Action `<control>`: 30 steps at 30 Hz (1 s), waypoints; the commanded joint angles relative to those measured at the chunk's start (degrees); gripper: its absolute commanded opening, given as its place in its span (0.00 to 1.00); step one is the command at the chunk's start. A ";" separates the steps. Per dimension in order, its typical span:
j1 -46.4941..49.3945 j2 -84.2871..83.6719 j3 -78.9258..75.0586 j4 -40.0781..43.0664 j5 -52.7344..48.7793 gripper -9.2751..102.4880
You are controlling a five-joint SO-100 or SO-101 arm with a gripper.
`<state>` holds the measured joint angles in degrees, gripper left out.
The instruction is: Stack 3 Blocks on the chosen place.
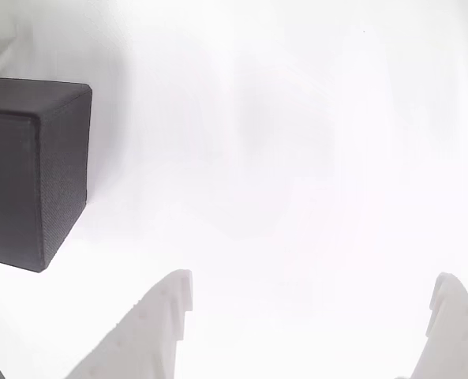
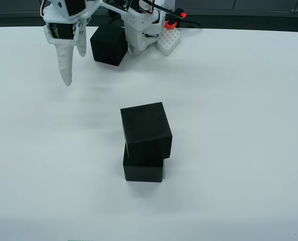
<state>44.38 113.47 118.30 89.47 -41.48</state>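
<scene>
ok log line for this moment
stack: two blocks on green patch, top one skewed | third block: on table by arm base | gripper: open, empty, near third block

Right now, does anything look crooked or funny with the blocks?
Yes. In the view from above, the top block sits twisted and shifted on the bottom block, so their edges don't line up.

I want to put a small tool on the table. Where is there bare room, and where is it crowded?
Seen from above, the white table is bare right of the two stacked blocks, and also left of and in front of them. The far edge is crowded: the open hand, the third block and the arm's base stand there.
</scene>
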 commanded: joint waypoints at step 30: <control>5.45 30.15 21.36 -14.77 -26.63 0.42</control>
<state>48.43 140.54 137.90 77.52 -63.37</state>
